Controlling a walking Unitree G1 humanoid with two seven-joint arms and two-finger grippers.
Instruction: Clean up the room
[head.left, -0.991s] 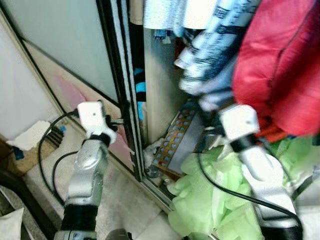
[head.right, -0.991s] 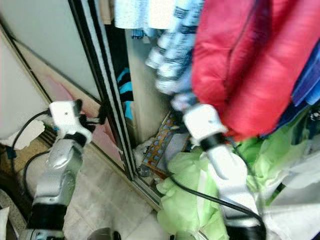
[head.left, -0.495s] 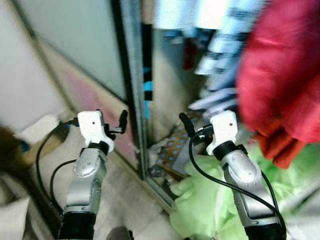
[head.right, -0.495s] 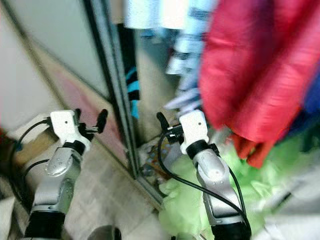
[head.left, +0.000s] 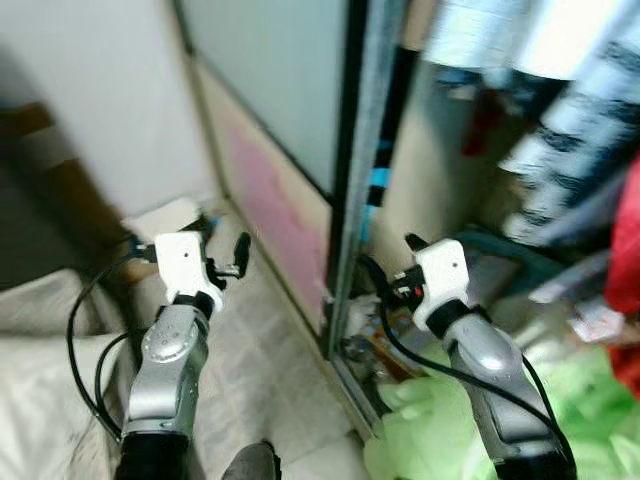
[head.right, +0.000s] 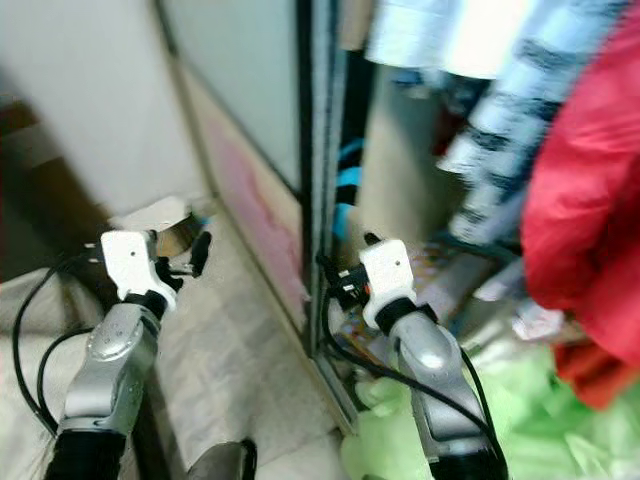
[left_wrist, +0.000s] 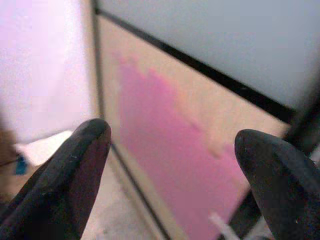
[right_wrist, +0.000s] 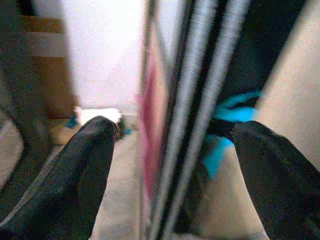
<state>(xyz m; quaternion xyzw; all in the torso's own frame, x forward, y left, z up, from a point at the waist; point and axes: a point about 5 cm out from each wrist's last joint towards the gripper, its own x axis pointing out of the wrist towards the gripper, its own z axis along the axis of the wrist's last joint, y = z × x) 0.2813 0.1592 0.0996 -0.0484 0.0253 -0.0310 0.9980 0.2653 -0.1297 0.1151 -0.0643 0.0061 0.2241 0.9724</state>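
The robot's right gripper (right_wrist: 172, 165), fingers spread wide and holding nothing, faces the upright dark metal edge of the sliding wardrobe door (head.right: 318, 180), just ahead between its fingertips. The left gripper (left_wrist: 170, 165), equally spread and empty, points at the door's pink lower panel (left_wrist: 170, 145), farther from that edge. Crumpled pale-green fabric (head.left: 450, 430) lies below the right arm.

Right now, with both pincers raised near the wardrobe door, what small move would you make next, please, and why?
Probably ease the right pincer, open and empty, forward around the sliding door's edge, which stands between its fingers; the wardrobe stands open with clothes hanging inside.
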